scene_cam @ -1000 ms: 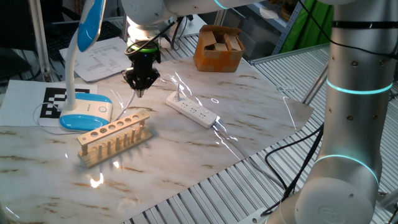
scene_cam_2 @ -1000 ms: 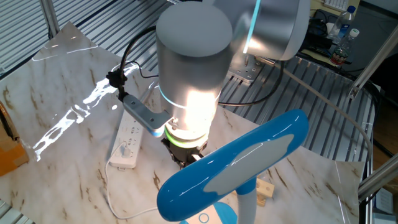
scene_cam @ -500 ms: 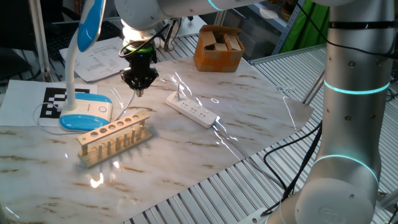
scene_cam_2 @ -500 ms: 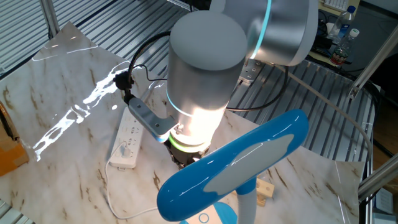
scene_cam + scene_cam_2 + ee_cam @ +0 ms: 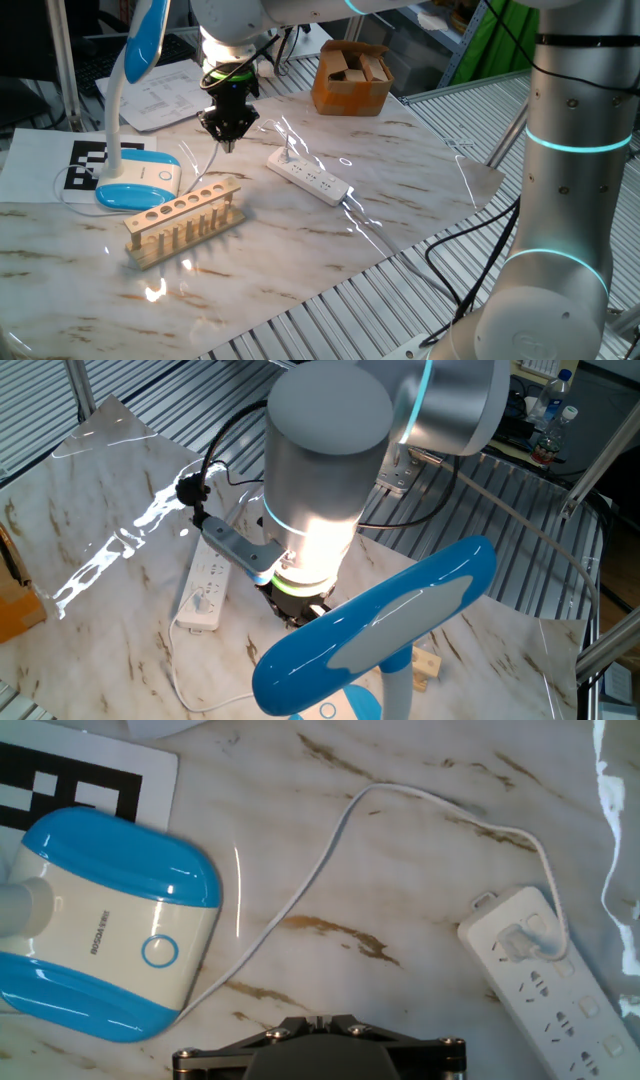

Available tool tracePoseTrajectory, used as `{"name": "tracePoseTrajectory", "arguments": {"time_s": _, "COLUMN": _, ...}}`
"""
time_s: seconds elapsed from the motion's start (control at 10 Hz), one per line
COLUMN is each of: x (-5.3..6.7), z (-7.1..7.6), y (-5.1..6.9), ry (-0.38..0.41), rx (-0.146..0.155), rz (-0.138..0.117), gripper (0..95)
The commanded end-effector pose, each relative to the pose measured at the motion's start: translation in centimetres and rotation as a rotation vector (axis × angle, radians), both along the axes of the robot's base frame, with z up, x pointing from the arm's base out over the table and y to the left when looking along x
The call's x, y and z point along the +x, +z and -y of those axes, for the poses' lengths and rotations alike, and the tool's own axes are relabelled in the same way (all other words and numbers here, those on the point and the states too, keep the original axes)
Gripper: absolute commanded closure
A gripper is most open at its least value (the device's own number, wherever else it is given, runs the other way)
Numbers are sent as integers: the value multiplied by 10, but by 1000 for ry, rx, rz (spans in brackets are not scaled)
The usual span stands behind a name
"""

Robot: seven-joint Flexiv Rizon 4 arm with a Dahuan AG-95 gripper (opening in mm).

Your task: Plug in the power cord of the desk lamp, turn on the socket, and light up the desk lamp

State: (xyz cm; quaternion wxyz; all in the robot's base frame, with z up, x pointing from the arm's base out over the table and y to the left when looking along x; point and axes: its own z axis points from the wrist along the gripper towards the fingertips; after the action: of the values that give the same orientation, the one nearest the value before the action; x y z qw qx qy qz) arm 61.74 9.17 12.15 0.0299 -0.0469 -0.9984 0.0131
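Hovering closed, the claw (image 5: 229, 146) hangs between desk lamp (image 5: 138, 178) and socket (image 5: 308, 176).

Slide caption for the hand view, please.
Hand view: thin cord runs from the lamp base to a plug seated in the power strip.

There is one desk lamp (image 5: 135, 120), one power strip (image 5: 308, 177) and one thin white cord (image 5: 330, 860). There is also one wooden test-tube rack (image 5: 183, 220), one cardboard box (image 5: 351, 77) and one robot arm (image 5: 560, 170).
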Motion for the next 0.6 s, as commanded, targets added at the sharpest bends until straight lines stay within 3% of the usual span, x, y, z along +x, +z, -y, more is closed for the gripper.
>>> {"name": "tracePoseTrajectory", "arguments": {"time_s": 0.1, "x": 0, "z": 0, "y": 0, "ry": -14, "rx": -3, "rz": 1, "gripper": 950}}
{"name": "tracePoseTrajectory", "arguments": {"time_s": 0.2, "x": 0, "z": 0, "y": 0, "ry": -24, "rx": -9, "rz": 25, "gripper": 950}}
{"name": "tracePoseTrajectory", "arguments": {"time_s": 0.3, "x": 0, "z": 0, "y": 0, "ry": -54, "rx": -18, "rz": 32, "gripper": 950}}
{"name": "tracePoseTrajectory", "arguments": {"time_s": 0.6, "x": 0, "z": 0, "y": 0, "ry": -118, "rx": -25, "rz": 34, "gripper": 950}}
